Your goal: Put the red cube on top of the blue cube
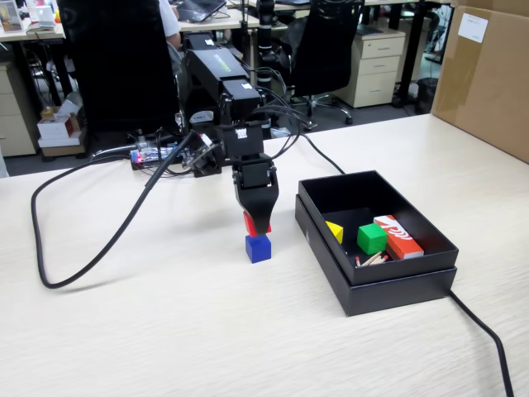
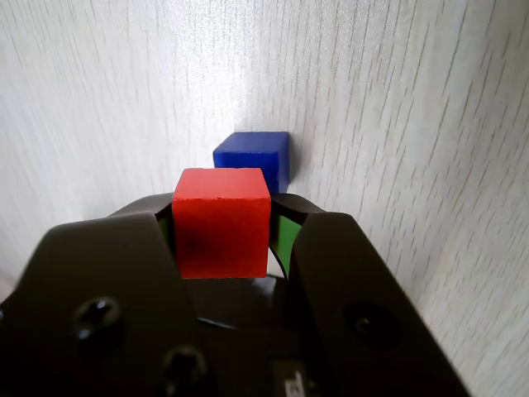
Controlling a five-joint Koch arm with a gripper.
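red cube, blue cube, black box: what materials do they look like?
Red cube: matte, opaque, with faint grain on its top face, so probably painted wood, though plastic is possible. Blue cube: same matte flat colour, likely the same make. Black box: thin straight walls with a dull finish, which looks like cardboard.

The arm reaches down toward the table, wrist vertical; the gripper [image 1: 257, 225] points downward, jaws clamped on the red cube [image 2: 221, 222].

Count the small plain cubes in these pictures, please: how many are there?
3. The red cube is held in the gripper, just above the blue cube on the table. The green cube lies inside the black box. Others may be hidden there.
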